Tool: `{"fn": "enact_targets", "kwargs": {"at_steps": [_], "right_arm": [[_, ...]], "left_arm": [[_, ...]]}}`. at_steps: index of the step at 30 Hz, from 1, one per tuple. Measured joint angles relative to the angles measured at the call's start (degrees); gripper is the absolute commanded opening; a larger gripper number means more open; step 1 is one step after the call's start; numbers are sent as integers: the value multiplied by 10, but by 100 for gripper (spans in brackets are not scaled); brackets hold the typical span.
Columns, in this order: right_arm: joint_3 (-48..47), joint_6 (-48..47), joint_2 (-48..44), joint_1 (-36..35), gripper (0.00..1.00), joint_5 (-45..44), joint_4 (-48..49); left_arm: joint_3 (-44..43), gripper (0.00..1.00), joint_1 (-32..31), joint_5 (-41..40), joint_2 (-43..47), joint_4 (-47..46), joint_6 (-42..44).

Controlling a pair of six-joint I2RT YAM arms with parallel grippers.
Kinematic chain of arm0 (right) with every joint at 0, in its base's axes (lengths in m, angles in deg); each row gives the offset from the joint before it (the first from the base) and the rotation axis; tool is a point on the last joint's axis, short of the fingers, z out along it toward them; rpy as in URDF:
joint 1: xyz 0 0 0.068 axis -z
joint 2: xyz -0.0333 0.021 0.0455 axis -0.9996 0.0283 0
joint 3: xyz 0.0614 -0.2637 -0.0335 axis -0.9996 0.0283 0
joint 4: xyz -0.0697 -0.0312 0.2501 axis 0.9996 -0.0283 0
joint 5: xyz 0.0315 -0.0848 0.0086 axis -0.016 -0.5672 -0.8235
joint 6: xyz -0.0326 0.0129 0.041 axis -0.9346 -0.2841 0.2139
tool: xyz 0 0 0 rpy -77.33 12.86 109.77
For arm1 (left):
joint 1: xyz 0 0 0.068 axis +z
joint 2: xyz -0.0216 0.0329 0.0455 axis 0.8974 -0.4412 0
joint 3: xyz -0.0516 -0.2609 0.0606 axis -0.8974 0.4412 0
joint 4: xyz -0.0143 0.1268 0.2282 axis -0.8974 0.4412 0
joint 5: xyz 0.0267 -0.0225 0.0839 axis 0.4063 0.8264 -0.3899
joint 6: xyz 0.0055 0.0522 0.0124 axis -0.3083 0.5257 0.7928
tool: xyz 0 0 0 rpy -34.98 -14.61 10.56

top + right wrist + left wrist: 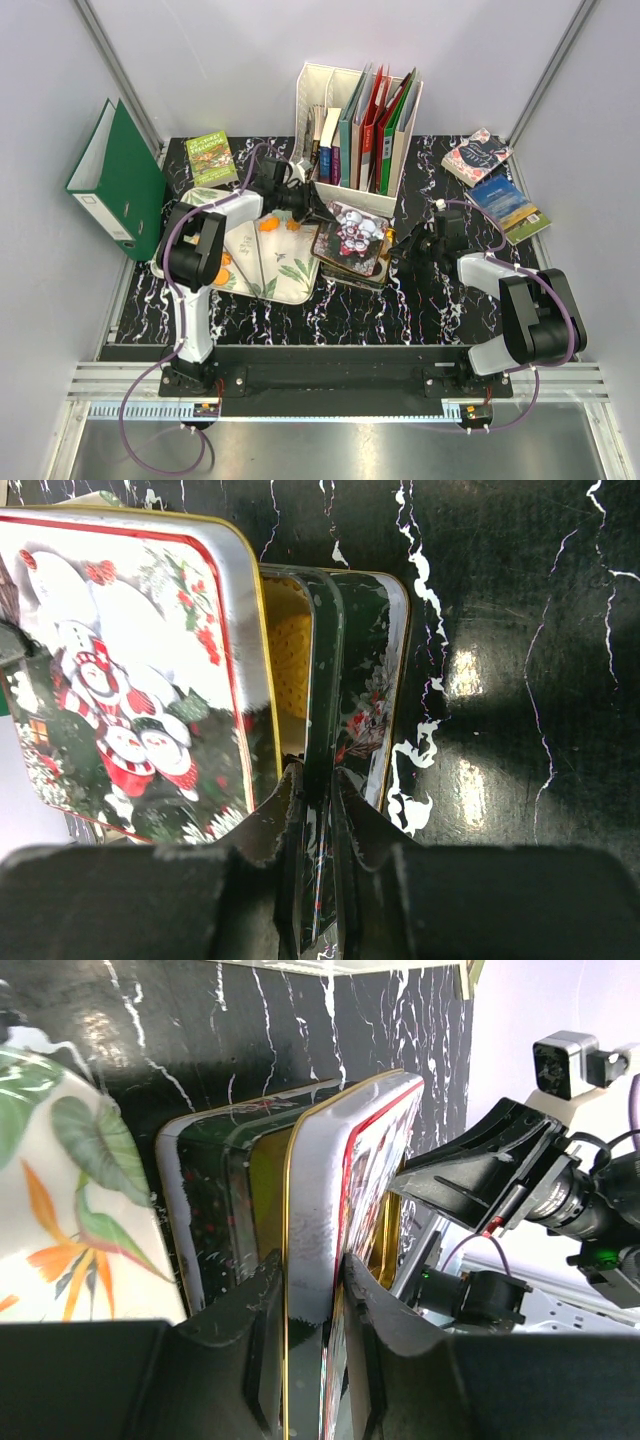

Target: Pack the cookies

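Note:
A tin with a snowman lid [350, 238] lies at the table's middle. My left gripper [315, 1290] is shut on the lid's rim [340, 1160] and holds it tilted over the dark tin base [210, 1190]. In the top view this gripper [312, 208] is at the tin's left edge. My right gripper [317, 785] is shut on the base's wall [325, 680], next to the lid [120, 670], and sits at the tin's right side [400, 248]. Orange cookies [268, 225] lie on the leaf-patterned tray [285, 275]. No green or black cookies show.
A white file holder with books and folders [360, 130] stands just behind the tin. A green binder [120, 180] leans at the left wall. A green book [211, 158] lies at back left, two books [477, 157] at back right.

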Motion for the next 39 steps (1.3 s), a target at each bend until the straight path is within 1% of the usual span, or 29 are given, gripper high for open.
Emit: {"fn": "enact_targets", "kwargs": {"at_steps": [2,6,13,20,28,39], "right_arm": [[0,0,0,0,0,0,0],[0,0,0,0,0,0,0],[-2,0,3,0,0,0,0],[-3,0,4,0,0,0,0],[-3,0,5,0,0,1,3],[-3,0,6,0,0,2,5]], "left_arm": [[0,0,7,5,2,2,-5],[0,0,23,9,14,3,-19],[6,0,30,9,38,-17,-51],[43,0,29,23,44,-56,-95],[65,0,29,47,46,-92,-133],[145,0,29,74,58,-174,-187]]}}
